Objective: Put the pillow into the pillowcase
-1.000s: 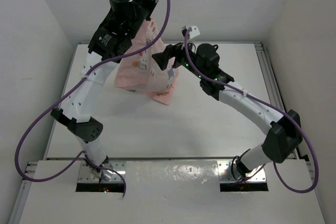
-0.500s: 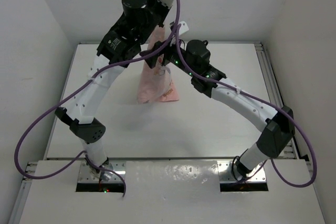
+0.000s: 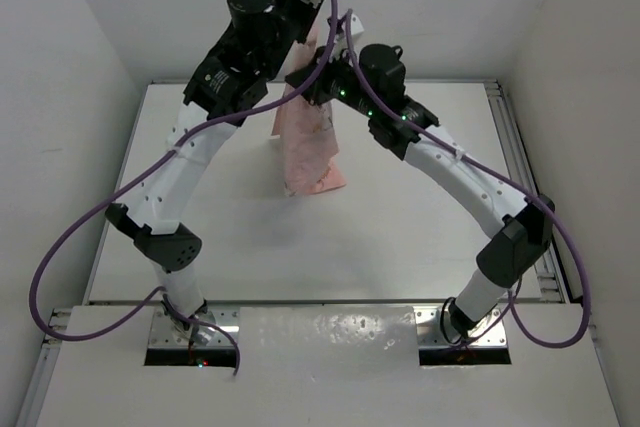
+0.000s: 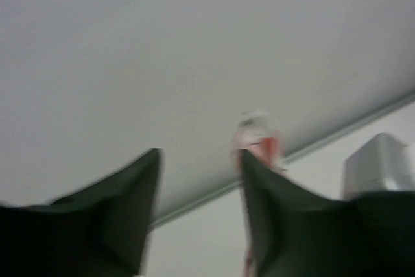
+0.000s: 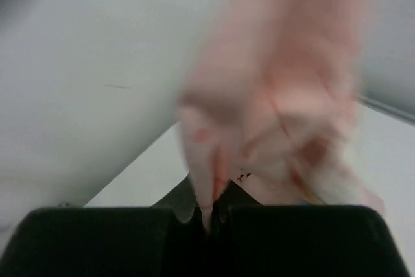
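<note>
The pink cartoon-print pillowcase (image 3: pixel 310 147) hangs lengthwise above the back of the table, its lower end at the tabletop. My right gripper (image 3: pixel 300 82) is shut on an upper fold of it; in the right wrist view the pink cloth (image 5: pixel 279 95) runs down into the closed jaws (image 5: pixel 211 215). My left gripper (image 4: pixel 198 160) is raised high beside it with its jaws apart; a scrap of pink fabric (image 4: pixel 258 139) shows at the tip of its right finger. The pillow is hidden or out of view.
The white table (image 3: pixel 400 237) is walled on three sides, with a metal rail (image 3: pixel 510 147) along its right edge. Both arms arch high over the back middle, their purple cables looping out to the sides.
My right gripper has shut on the pillowcase and my left gripper has opened. The pillowcase has gone from a spread bundle to a narrow hanging strip.
</note>
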